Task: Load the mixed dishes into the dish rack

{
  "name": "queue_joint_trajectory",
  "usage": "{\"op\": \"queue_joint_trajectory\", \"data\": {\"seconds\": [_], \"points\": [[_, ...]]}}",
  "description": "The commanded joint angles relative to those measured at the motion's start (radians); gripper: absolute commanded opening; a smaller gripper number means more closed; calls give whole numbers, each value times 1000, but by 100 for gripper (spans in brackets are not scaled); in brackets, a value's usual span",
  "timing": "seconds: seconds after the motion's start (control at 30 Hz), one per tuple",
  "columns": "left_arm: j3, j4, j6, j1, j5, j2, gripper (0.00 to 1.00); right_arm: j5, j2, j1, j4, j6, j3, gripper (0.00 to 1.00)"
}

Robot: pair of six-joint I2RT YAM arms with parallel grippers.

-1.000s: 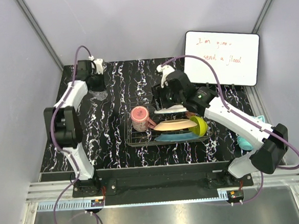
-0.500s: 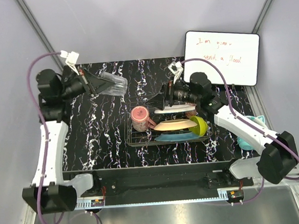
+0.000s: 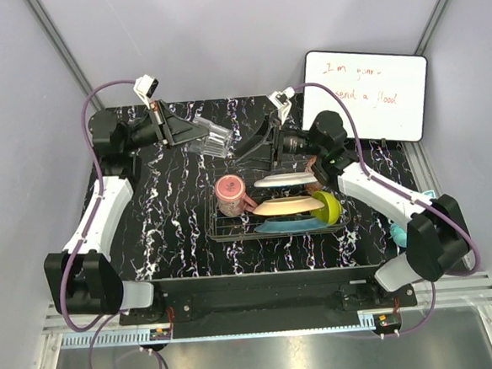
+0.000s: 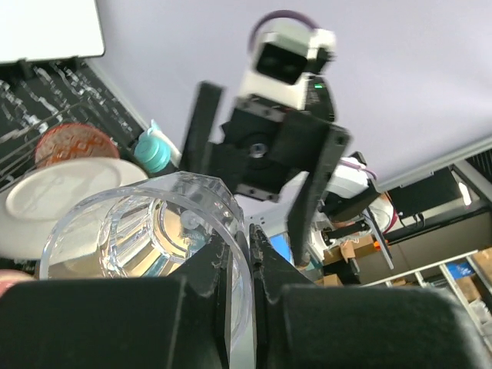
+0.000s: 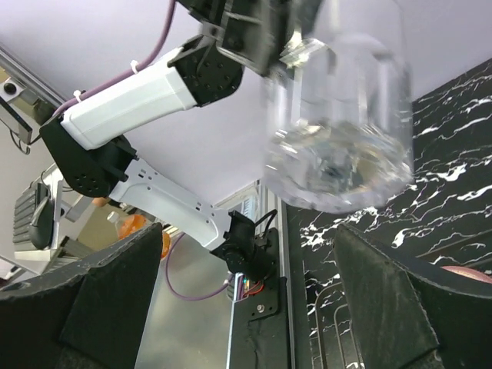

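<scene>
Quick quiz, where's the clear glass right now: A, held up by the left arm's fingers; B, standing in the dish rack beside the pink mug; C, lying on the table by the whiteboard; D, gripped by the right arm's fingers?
A: the left fingers pinch the wall of the clear glass at its rim, holding it in the air over the table, while the right fingers stand open, not gripping it.
</scene>
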Motion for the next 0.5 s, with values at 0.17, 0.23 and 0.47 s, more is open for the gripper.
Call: {"op": "queue_joint_trajectory", "data": {"seconds": [0.17,0.23,0.47], "points": [[4,187,-101,-7,11,-47,0,-23,36,-6,53,16,62,100],[0,195,-101,-13,9,-44,0,-17,49,-6,50,14,69,100],[-3,197,-96,-33,1,-21,0,24,99,-6,107,44,80,100]]}}
